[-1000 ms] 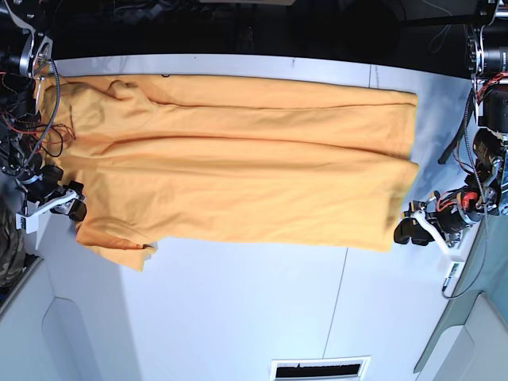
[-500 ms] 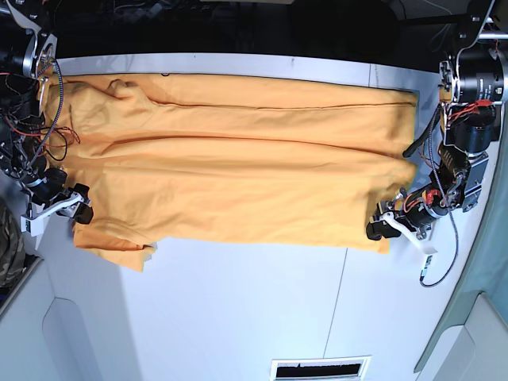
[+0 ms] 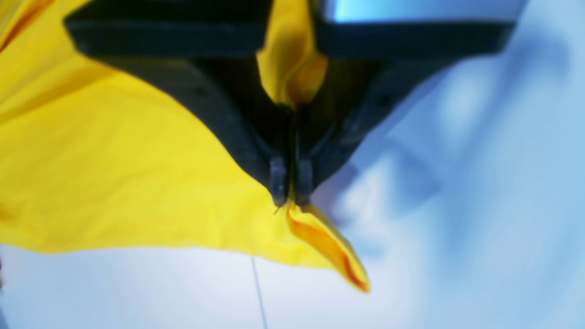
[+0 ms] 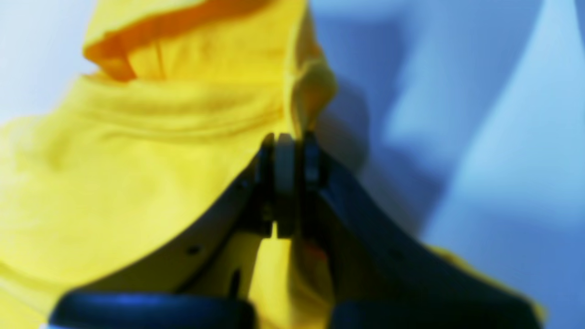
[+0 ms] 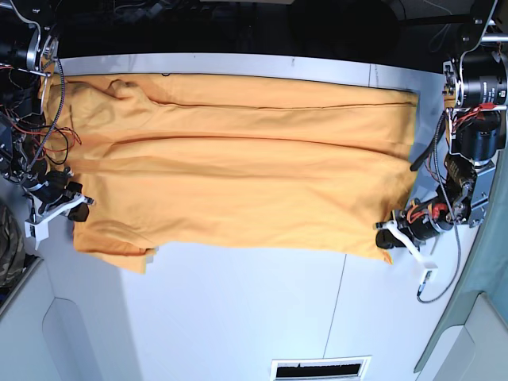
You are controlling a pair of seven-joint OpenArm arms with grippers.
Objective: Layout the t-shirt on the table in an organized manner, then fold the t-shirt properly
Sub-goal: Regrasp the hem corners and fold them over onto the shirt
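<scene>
Base view shows the t-shirt [image 5: 238, 159] spread lengthwise across the white surface [image 5: 238, 317], plain side up, with its far long edge lying at the far rim of the surface. The left pincer [image 5: 386, 236] is clenched on the near hem corner. The right pincer [image 5: 77, 208] is clenched on the cloth at the sleeve end.

Left wrist view confirms the grip: the left pincer [image 3: 290, 198] has its jaws pressed together, with yellow fabric bunched above the tips and a small flap of hem projecting below them. Right wrist view shows the right pincer [image 4: 285, 141] likewise closed on a gathered ridge of the t-shirt [image 4: 137, 173].

Probable faults from this state:

- Shallow bite. The left grip sits very close to the hem edge; tension during a lift is likely to pull the corner free.
- Multiple layers. Whether each pincer holds one layer or several cannot be told. A multi-layer grip would drag the underside along and spoil the fold.
- Uneven lift. If the two arms rise at different rates, the cloth will skew and the fold line will run crooked.
- Existing creases along the body may be folded in.
</scene>
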